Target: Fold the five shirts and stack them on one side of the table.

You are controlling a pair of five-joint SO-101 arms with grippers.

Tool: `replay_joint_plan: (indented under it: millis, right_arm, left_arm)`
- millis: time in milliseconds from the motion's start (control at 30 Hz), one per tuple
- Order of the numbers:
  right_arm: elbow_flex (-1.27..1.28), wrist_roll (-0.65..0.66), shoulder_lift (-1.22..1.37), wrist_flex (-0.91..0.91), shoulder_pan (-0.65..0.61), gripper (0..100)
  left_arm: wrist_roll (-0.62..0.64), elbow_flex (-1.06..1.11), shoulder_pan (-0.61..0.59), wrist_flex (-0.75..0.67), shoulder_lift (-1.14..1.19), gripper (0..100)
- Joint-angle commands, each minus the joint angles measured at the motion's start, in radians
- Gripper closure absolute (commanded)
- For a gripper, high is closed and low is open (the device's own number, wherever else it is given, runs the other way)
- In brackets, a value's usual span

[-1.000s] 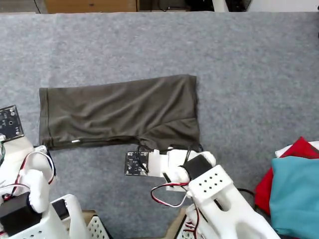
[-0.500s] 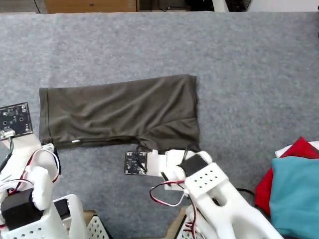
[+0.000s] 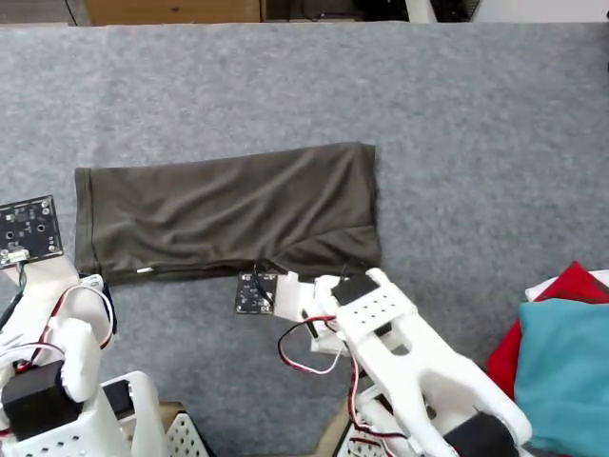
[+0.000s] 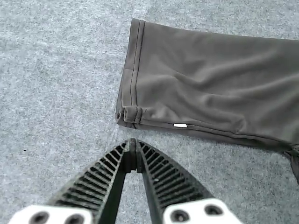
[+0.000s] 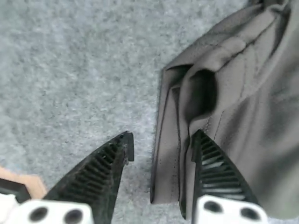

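Straddling the dark shirt point(image 3: 228, 214) at its 6 o'clock edge with the right gripper point(image 5: 162, 140) gaping wide. Hovering the left gripper point(image 4: 132, 142), pinched empty, just beside its 8 o'clock corner.

The shirt point(image 3: 228, 214) was coloured a plain dark olive-brown, and the bench point(image 3: 476, 114) was covered in mottled grey. A teal shirt point(image 3: 561, 371), a red shirt point(image 3: 569, 284) and a white shirt point(image 3: 539, 287) were noted. The left claw point(image 4: 132, 145) and right claw point(image 5: 163, 136) were ribbed in black.

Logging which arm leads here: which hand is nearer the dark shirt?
Right. The right hand is open astride the dark shirt's near edge; the left hand is shut, apart from its corner.
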Motion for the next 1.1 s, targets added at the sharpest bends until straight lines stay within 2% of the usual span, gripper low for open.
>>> replay_joint_plan:
  millis: [0,100,333,767,1067]
  right_arm:
    - [-0.041,-0.011,0.024,-0.028,0.024,78.2]
    - [-0.038,-0.011,0.024,-0.034,0.022,79.4]
    - [-0.038,-0.011,0.024,-0.028,0.018,99.4]
    - [-0.113,-0.012,0.019,-0.023,0.027,99.3]
    - [-0.423,-0.009,0.025,0.058,0.154,99.3]
  left_arm:
    - [-0.008,-0.003,0.009,-0.015,-0.002,98]
    - [-0.008,-0.003,0.006,-0.015,-0.002,98]
    - [-0.008,-0.003,0.006,-0.015,-0.004,98]
    - [-0.025,-0.008,0.006,-0.015,-0.004,98]
    - [-0.048,-0.008,0.003,-0.015,-0.004,98]
